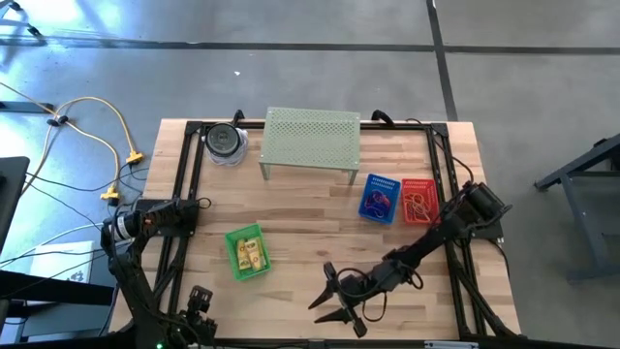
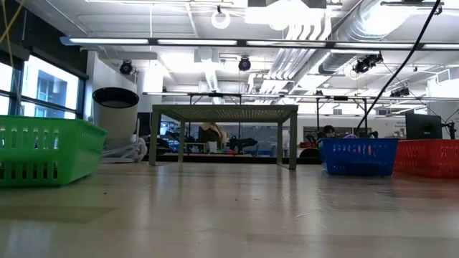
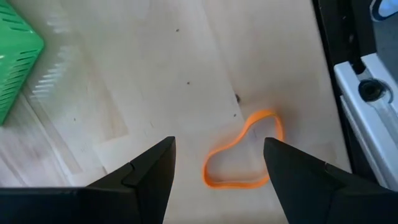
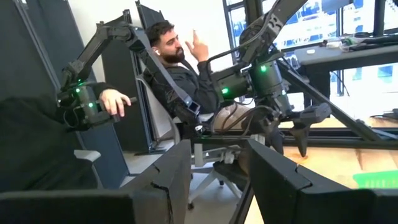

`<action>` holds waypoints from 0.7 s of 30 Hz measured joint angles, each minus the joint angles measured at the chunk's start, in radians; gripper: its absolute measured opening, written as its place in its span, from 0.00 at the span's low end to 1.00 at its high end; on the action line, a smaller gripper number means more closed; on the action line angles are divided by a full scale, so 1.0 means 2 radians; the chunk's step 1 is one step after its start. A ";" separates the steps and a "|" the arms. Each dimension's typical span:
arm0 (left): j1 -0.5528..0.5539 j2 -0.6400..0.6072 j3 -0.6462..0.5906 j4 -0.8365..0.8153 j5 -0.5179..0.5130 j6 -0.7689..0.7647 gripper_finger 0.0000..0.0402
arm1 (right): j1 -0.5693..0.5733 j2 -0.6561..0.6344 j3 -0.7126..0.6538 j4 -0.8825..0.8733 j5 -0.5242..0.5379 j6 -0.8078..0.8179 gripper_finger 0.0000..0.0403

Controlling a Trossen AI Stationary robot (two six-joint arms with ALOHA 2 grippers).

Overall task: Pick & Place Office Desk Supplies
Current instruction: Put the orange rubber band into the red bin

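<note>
**Orange loop between the left gripper's spread fingers**

Orange rubber loop [image 3: 239, 152] lies flat on the wooden table [image 1: 300, 228], seen only in the left wrist view, under the left gripper [image 3: 217, 177], whose fingers stand wide apart above it. From overhead, yellow packets [image 1: 251, 253] sit in a green basket [image 1: 232, 262]; a blue basket [image 1: 368, 206] and red basket [image 1: 433, 202] hold more loops beside a pale green shelf [image 1: 312, 135]. The right gripper [image 1: 334, 302] hovers partly open near the table's front edge. Its wrist view shows a seated person [image 4: 186, 81] beyond.
</note>
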 joint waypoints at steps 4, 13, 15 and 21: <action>0.000 0.000 0.000 0.004 0.002 0.000 0.58 | 0.002 0.000 0.000 0.000 0.000 0.000 0.35; 0.000 0.000 -0.002 0.012 -0.002 -0.001 0.58 | 0.004 0.000 0.000 -0.001 0.000 0.005 0.35; 0.000 0.000 -0.008 0.015 -0.004 -0.001 0.58 | 0.005 0.000 0.000 -0.001 0.000 0.006 0.35; 0.001 -0.001 -0.026 0.031 -0.006 -0.005 0.58 | 0.008 0.000 0.000 -0.001 0.000 0.005 0.35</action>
